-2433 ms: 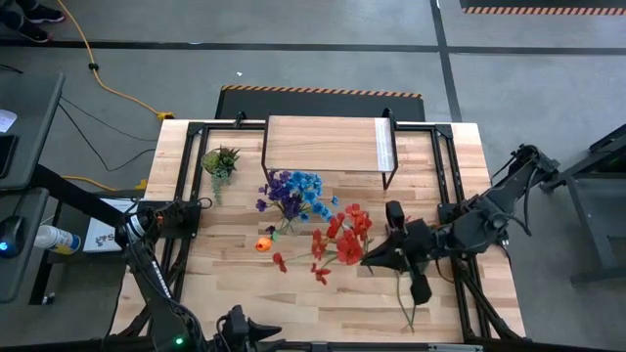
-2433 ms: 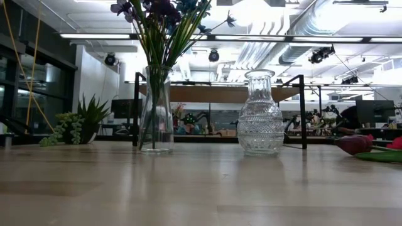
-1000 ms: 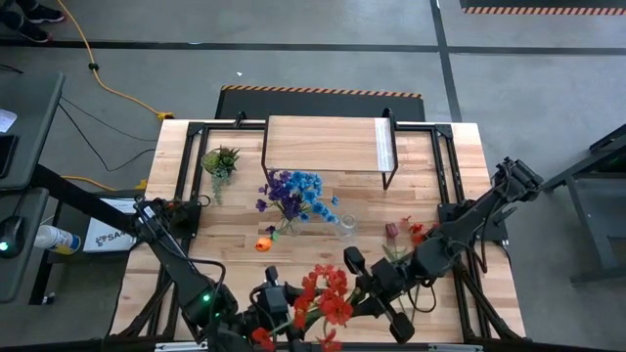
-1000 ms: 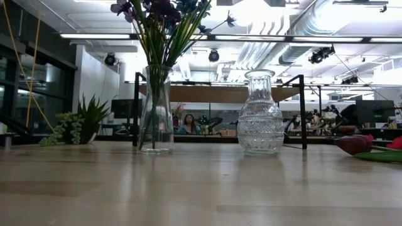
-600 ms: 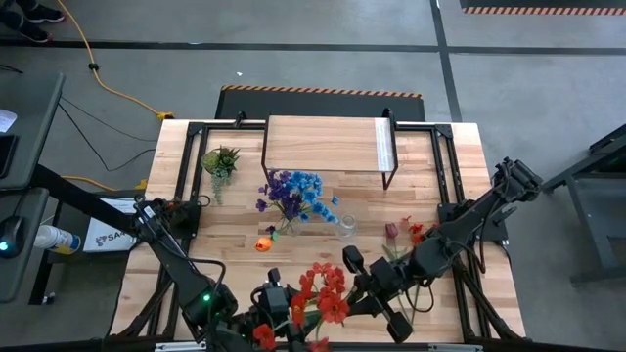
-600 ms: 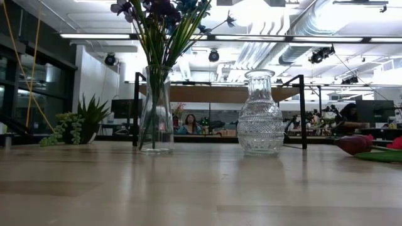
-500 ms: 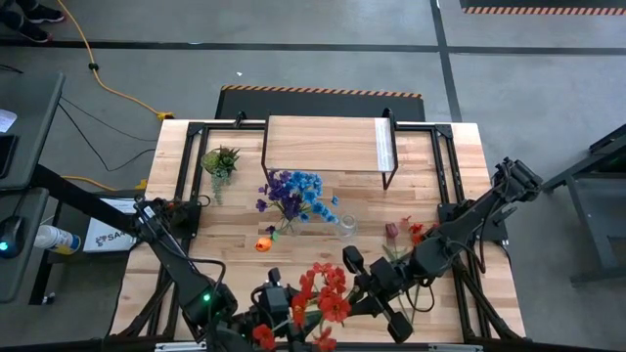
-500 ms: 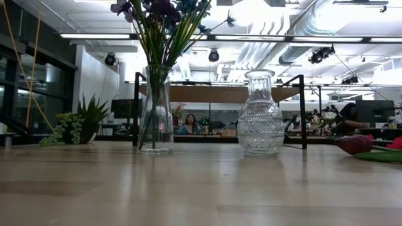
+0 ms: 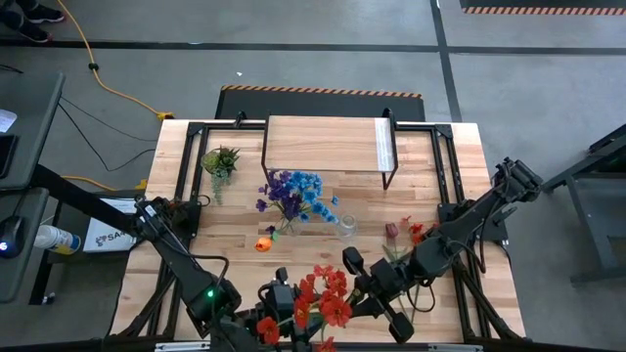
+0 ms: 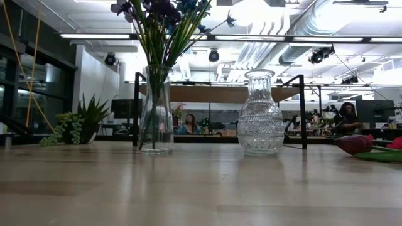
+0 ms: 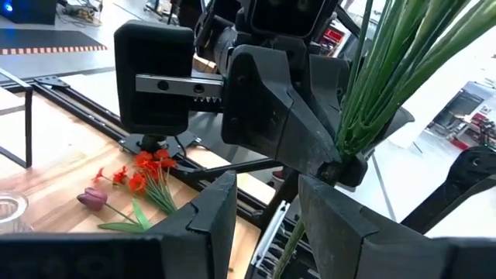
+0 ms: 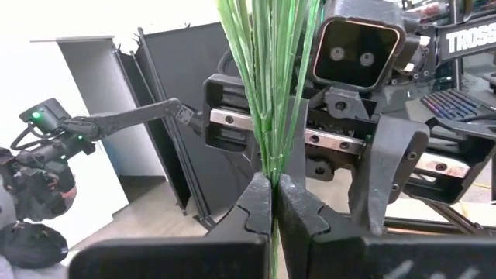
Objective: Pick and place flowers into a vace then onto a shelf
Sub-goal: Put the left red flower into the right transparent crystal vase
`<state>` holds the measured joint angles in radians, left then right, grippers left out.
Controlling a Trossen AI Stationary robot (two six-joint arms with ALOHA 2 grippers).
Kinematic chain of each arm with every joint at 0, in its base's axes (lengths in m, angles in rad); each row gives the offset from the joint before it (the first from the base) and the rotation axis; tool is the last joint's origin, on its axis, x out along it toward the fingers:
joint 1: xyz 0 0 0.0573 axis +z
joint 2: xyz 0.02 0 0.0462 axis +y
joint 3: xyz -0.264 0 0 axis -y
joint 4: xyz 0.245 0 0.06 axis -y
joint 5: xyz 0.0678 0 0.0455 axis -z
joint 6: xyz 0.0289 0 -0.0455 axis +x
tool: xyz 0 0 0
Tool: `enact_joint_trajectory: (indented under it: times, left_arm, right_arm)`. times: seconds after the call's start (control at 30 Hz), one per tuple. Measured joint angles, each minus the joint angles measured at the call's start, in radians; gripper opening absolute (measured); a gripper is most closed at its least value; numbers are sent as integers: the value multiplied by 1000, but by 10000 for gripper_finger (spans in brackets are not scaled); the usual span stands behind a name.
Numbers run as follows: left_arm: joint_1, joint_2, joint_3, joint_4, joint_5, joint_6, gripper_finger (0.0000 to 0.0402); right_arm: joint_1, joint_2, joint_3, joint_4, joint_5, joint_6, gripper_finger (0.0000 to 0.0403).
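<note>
R gripper (image 9: 364,284) is pinching a red bunch (image 9: 323,296) by its stems (image 12: 265,93) at the near edge of the table (image 9: 440,176), fingers squeezed together on the green stalks. It's holding them low on the stems so the blooms are pointing up. L gripper is sitting just left of the blooms, facing the R gripper, fingers (image 11: 209,213) parted partway with nothing between them; the stems are passing beside its fingers, not yet inside. Looks like a handover or regrip btwn arms, prob. so the bunch can be placed stems-down in a vase.

Empty vase (image 10: 260,114) is standing upright mid-table w/ its mouth free, a sensible target. Tall vase (image 10: 156,113) to its left is already holding the blue/purple bunch (image 9: 293,193). Shelf (image 9: 328,145) is at the far side, top bare, waiting for a filled vase. A few loose flowers (image 9: 403,233) are lying right of the empty vase, an orange one (image 9: 263,243) left of it, all within reach for later.
</note>
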<state>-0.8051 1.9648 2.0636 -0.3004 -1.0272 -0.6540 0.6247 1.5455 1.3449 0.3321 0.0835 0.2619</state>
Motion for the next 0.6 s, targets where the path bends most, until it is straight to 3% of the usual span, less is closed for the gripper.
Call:
enact_joint_trajectory:
  times: [0.27, 0.6]
  left_arm:
    - [-15, 0, 0, -2, 70, -10, 177]
    - [-40, 0, 0, -6, 48, -9, 177]
  right_arm:
    - [-5, 0, 0, -3, 14, 0, 0]
    - [-11, 0, 0, -6, 3, 19, 0]
